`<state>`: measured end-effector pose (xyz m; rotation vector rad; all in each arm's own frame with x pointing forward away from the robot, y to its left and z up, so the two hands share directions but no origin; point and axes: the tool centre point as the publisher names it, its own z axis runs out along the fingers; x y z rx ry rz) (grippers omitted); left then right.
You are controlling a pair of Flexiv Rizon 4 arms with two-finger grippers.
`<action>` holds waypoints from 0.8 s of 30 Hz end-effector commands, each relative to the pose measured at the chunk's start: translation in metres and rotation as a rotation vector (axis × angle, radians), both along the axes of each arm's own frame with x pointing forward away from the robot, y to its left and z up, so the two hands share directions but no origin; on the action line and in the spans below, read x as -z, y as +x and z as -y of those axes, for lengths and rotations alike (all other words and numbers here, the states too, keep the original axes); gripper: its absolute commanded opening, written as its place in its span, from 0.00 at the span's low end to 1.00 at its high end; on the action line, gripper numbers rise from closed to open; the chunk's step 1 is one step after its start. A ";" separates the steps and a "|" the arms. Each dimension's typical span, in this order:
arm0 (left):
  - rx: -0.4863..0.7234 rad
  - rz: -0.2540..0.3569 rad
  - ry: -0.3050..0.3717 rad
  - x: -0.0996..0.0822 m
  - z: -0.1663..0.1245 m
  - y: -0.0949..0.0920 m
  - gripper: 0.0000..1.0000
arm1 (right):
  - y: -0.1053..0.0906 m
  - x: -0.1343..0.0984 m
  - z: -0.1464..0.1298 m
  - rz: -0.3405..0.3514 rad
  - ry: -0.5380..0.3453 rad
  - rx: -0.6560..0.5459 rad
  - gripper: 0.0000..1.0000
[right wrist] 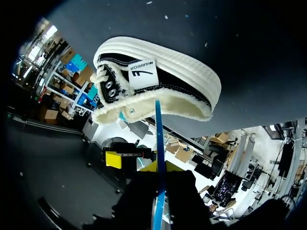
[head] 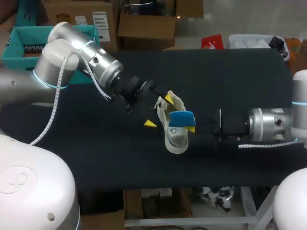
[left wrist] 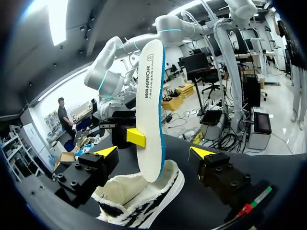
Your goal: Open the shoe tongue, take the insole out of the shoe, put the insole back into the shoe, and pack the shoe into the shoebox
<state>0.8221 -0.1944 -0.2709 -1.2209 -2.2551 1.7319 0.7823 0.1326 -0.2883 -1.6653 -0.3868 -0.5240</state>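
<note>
Nearest the left wrist camera stand the two fingers of the left gripper (left wrist: 154, 152), spread wide to either side of the shoe (left wrist: 144, 199) and holding nothing. Whether the fleecy collar brushes one of them I cannot tell. The shoe lies on the black table (head: 96, 153) with its mouth turned up. The insole (left wrist: 149, 96) stands steeply over that mouth, its lower end not inside. The right gripper (left wrist: 143, 138) is clamped on the insole just above the shoe's collar, one yellow pad flat on the white face and the other on the side turned away. From this alone I cannot say whether the insole has come out or is going back in, but I judge the care needed is the same either way. Its travel should run along the shoe's length, without twist, so the blue edge does not catch the collar's lining. The shoe looks light and sits free, so it is likely to skid with the insole unless the left gripper first closes on its sides. With the pinch so close to the shoe, the long part above is free to sway, so slow motion suits.
</note>
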 end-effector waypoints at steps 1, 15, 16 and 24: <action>-0.274 0.041 -0.171 0.006 0.000 -0.008 1.00 | -0.005 -0.001 -0.001 0.010 0.001 0.030 0.00; -0.276 0.075 -0.201 0.016 0.022 -0.013 0.53 | 0.003 0.007 -0.005 0.010 -0.012 0.072 0.00; -0.268 0.074 -0.195 0.016 0.023 -0.013 0.53 | 0.002 0.007 -0.006 0.011 -0.012 0.072 0.00; -0.269 0.089 -0.171 0.015 0.021 -0.013 0.57 | 0.004 0.014 -0.010 0.053 -0.007 0.087 0.00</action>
